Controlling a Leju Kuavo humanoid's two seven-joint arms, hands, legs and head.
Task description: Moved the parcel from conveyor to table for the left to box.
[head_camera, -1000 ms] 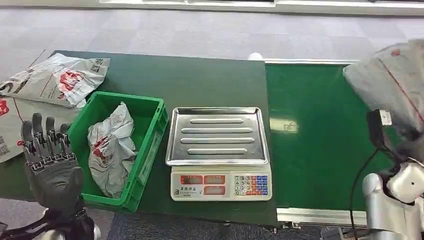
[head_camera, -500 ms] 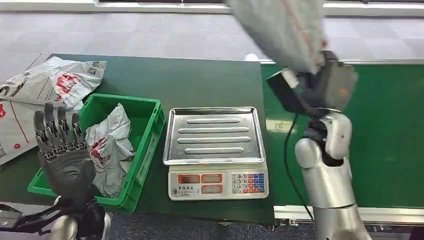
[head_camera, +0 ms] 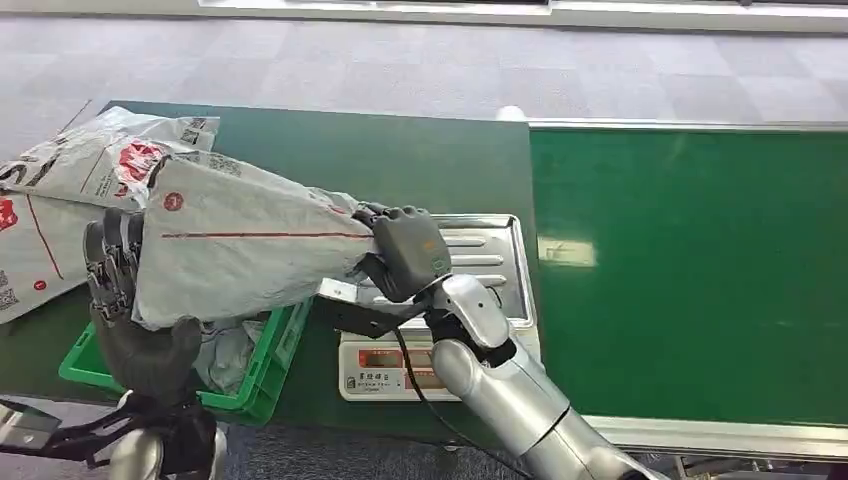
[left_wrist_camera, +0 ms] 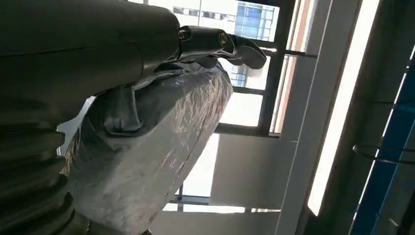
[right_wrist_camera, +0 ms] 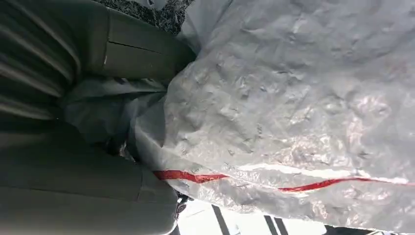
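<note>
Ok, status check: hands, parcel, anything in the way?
Right hand grips the grey parcel above the green bin. Left hand upright against its far end; hold unclear. Bin already holds a crumpled bag.

The held parcel (head_camera: pixel 240 245) hides most of the green bin (head_camera: pixel 250 375) and part of the left hand (head_camera: pixel 125 300) behind it. The right hand (head_camera: pixel 405 250) covers the scale (head_camera: pixel 480 300) tray's near-left part. The flat mailers (head_camera: pixel 60 200) at the tabletop's left edge are cut off by the picture's edge.

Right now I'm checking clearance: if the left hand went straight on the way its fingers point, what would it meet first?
Likely the grey parcel held by the right hand; it already lies against the left hand's upright fingers, though depth is unclear.
</note>
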